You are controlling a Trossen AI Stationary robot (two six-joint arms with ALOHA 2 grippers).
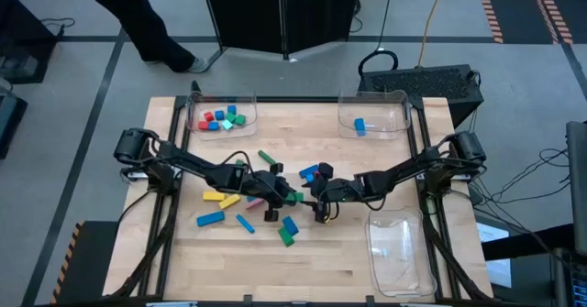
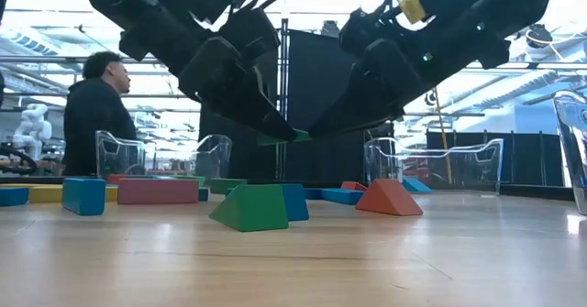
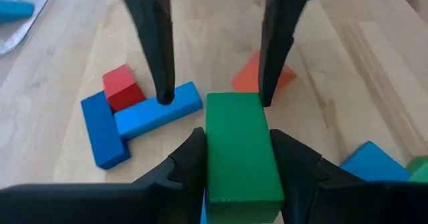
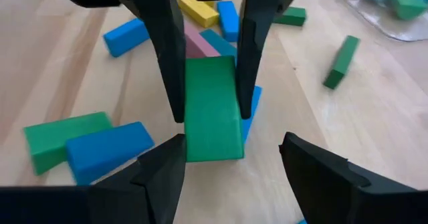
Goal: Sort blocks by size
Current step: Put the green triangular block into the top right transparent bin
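Low view: green block [image 2: 295, 137] mostly hidden, clamped in left end effector [image 2: 275, 128]; right end effector [image 2: 316, 133] apart.

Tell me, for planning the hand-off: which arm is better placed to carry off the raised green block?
Left, probably. The left tool clamps the green block, lifted off the table; the right tool stands open at the block's other end, gripping nothing.
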